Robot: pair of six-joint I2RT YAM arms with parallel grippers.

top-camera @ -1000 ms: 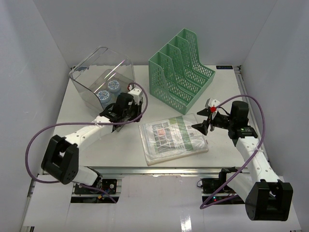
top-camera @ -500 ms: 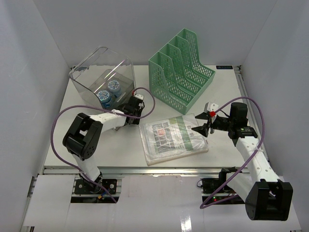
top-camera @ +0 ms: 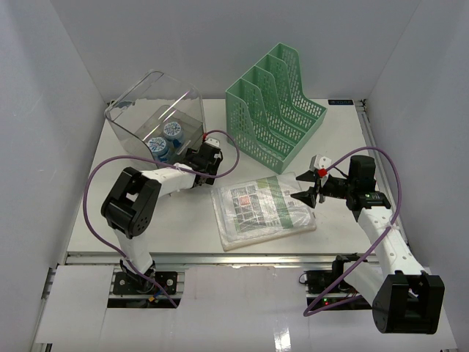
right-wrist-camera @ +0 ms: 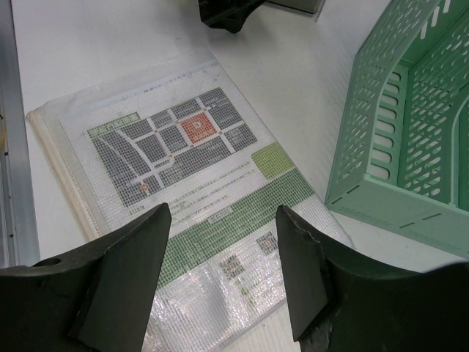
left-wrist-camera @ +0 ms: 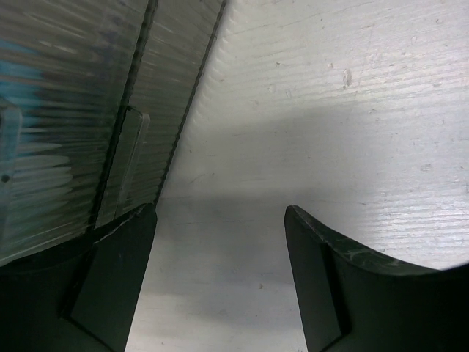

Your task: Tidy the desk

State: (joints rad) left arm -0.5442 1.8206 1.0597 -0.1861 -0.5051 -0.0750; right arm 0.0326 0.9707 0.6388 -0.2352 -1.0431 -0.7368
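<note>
The white desk (top-camera: 146,213) carries a clear plastic bin (top-camera: 154,117) at the back left with two blue-lidded jars (top-camera: 165,138) inside. A green mesh file holder (top-camera: 275,106) stands at the back middle. A clear mesh pouch with printed papers (top-camera: 262,209) lies at the front middle and shows in the right wrist view (right-wrist-camera: 190,213). My left gripper (top-camera: 208,158) is open and empty, low over the desk beside the bin's wall (left-wrist-camera: 73,125). My right gripper (top-camera: 306,192) is open and empty above the pouch's right edge.
White walls close in the desk on three sides. A metal rail (top-camera: 234,258) runs along the front edge. The file holder's corner (right-wrist-camera: 410,147) is just left of my right gripper. Purple cables loop off both arms.
My left arm has folded back and its gripper has moved down and slightly left. My right gripper came down slightly toward the pouch, then held still.
</note>
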